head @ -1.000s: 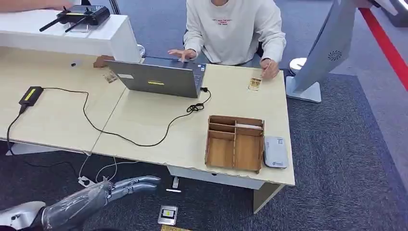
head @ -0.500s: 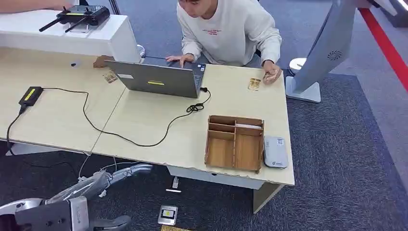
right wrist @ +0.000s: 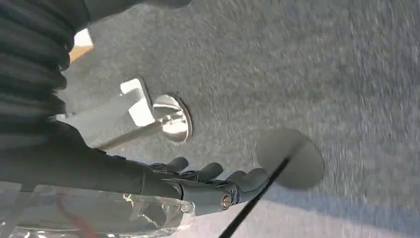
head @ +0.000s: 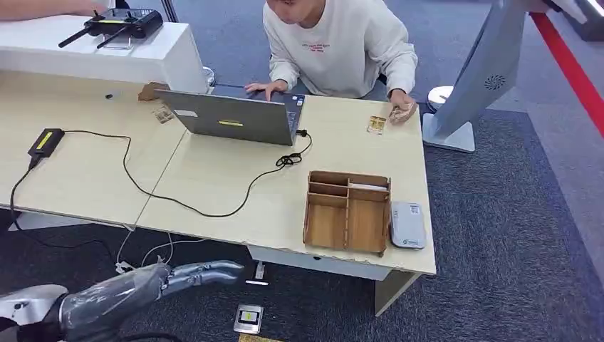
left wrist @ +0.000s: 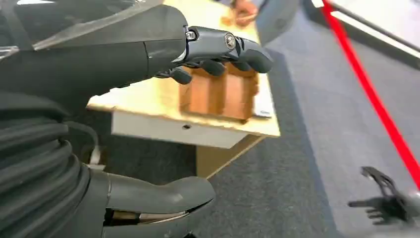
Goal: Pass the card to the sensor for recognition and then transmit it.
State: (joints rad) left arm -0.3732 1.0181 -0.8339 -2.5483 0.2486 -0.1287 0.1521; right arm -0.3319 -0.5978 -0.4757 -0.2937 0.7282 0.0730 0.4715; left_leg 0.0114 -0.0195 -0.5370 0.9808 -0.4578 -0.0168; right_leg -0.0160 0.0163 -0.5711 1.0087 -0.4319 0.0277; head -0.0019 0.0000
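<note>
No writing is reading clearly. The small card [head: 376, 125] is lying on the pale wood-grain desk [head: 214, 178] at one o'clock, beside a person's hand [head: 402, 110]. The left hand [head: 203, 273] and the right hand [right wrist: 208, 181] are hanging empty, fingers apart.

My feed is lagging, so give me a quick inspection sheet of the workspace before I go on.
Surface: light wooden table, front edge chipped.
Job's things: card at the far edge by a person's hand; grey card reader beside the wooden tray.
Clutter: laptop; black box; remote controller on the white counter.
Hands: left hand below the table edge, empty, fingers apart; right hand over the carpet, empty.
Cables: black cable from the black box to the laptop.
Surroundings: grey carpet, red floor line, person seated.
</note>
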